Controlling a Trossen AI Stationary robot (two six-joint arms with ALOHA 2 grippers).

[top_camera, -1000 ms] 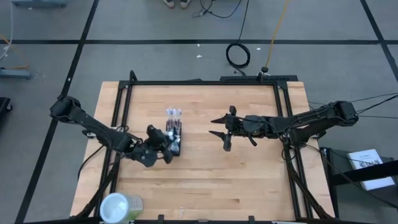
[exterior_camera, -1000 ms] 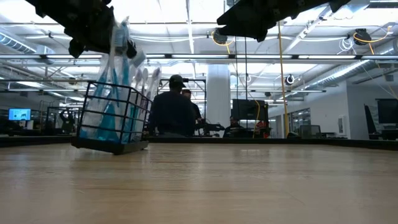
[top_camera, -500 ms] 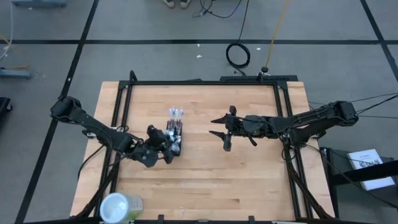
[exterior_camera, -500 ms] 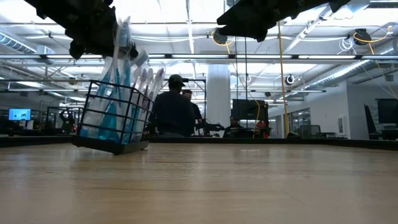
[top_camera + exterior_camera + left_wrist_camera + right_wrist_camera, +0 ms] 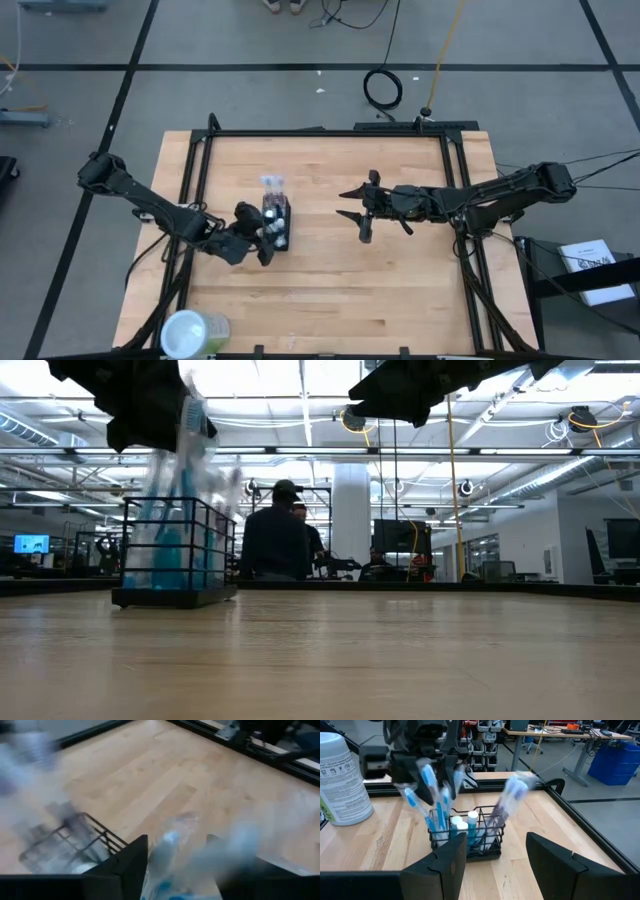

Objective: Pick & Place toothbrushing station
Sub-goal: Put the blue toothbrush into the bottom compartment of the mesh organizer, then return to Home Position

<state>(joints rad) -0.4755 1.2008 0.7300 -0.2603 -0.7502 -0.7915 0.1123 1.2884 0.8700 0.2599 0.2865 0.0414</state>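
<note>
The black mesh holder point(image 5: 279, 228) stands with its base flat on the table left of centre. It also shows in the low view point(image 5: 172, 560) and the right wrist view point(image 5: 465, 839). Blue-white toothbrush packs point(image 5: 431, 802), a pinkish pack point(image 5: 507, 802) and white-capped tubes point(image 5: 462, 825) stick up out of it. My left gripper point(image 5: 262, 238) is over the holder's top, opening to let go of toothbrush packs. My right gripper point(image 5: 352, 205) hovers open and empty at the table's centre, pointing toward the holder. My left gripper has the upper ends of the blue-white toothbrush packs point(image 5: 167, 851) between its two fingers, coming at them from above and from the table's left. The packs' lower ends stay inside the holder, which rests on the table. Blur hides how many packs it has.
A pale-green round container point(image 5: 194, 333) stands at the near left corner, and shows too in the right wrist view point(image 5: 342, 775). Black frame rails point(image 5: 450, 180) run along the table's sides. People point(image 5: 275, 540) stand in the room beyond. Bare wood lies between the two grippers.
The holder was tipped with one side of its base lifted. It has swung back upright and its base now lies flat on the table. My left gripper, still at the toothbrush tops, has begun to open and let go of them.
</note>
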